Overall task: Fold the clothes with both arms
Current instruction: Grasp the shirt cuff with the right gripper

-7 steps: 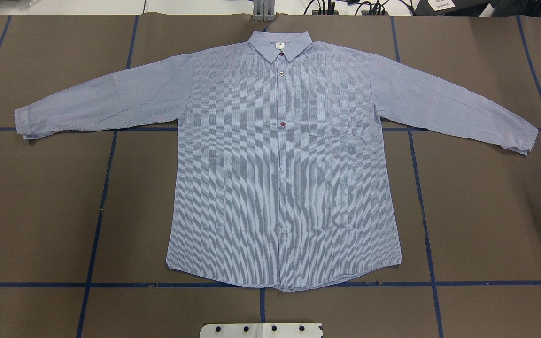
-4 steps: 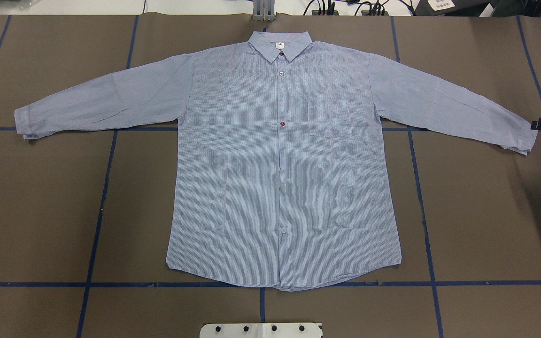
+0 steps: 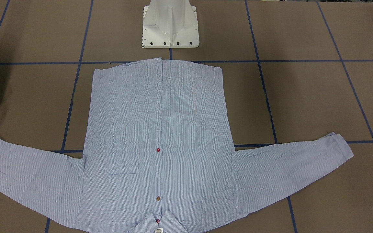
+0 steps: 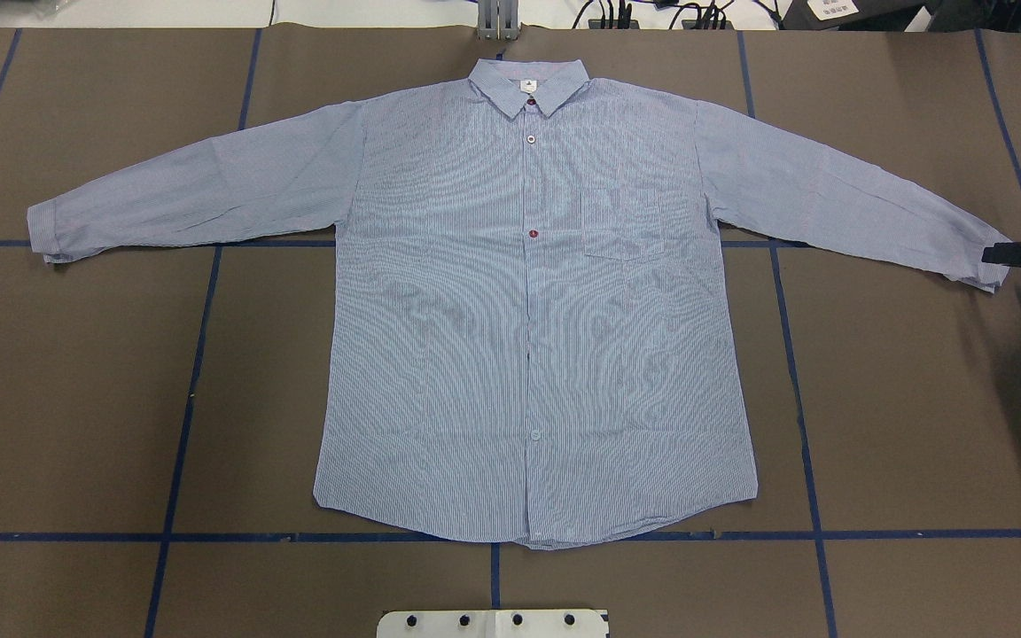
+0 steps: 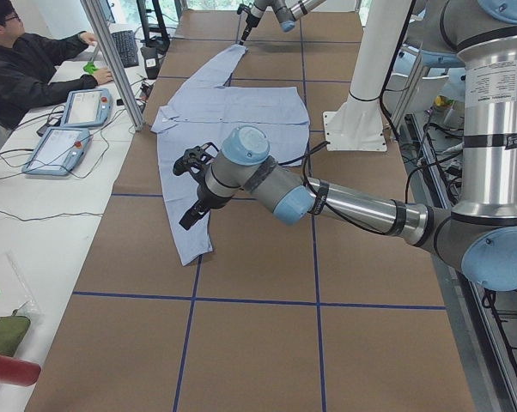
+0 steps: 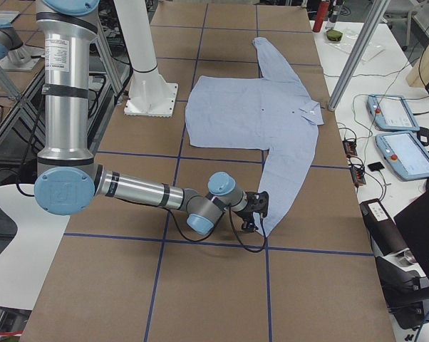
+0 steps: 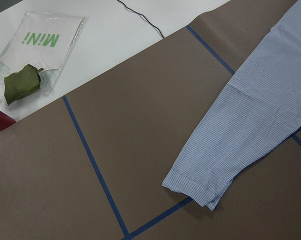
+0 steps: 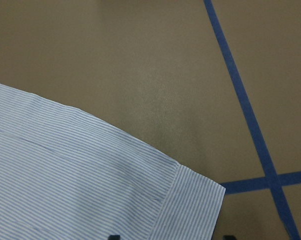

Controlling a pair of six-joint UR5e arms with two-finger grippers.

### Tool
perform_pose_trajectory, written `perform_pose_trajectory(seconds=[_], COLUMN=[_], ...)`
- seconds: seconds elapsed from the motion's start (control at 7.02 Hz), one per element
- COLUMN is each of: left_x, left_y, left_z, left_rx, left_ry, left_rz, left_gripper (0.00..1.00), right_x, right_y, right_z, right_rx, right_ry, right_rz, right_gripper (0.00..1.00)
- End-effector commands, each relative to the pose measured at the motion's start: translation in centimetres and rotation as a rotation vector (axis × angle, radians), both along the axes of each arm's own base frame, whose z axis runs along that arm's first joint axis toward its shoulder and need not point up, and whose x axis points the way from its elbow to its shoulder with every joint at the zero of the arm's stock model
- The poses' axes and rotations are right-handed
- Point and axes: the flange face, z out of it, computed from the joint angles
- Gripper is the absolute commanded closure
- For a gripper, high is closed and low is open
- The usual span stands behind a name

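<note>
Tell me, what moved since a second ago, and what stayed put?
The right gripper came in from the right side of the overhead view and slid toward the shirt, reaching the cuff of the sleeve on that side. Its fingers are apart with the cuff's end between them, so it has not grabbed anything yet. The shirt stayed flat and spread out, both sleeves where they were.

Shirt (image 4: 528,310) on table (image 4: 76,399), before pedestal (image 4: 493,623)
</note>
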Motion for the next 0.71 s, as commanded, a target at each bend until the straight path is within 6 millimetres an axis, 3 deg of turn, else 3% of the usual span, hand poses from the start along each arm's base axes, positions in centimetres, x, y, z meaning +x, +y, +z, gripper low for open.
perform_pose_trajectory(seconds=[0.0, 0.43, 0.57], left_x=[0.0, 0.0, 0.0], left_y=[0.01, -0.11, -0.11], left_z=[0.01, 0.24, 0.24], left_rx=[0.0, -0.005, -0.005], left_ry=[0.0, 0.0, 0.0], left_rz=[0.0, 0.0, 0.0], left_gripper=[0.0, 0.0, 0.0], right_x=[-1.42, -2.22, -2.37], right_y=[0.4, 0.52, 0.55], right_z=[0.56, 0.49, 0.41], right_rx=[0.009, 0.016, 0.017], right_ry=[0.025, 0.031, 0.03], right_rz=[-0.006, -0.012, -0.015], right_gripper=[0.34, 0.47, 0.61])
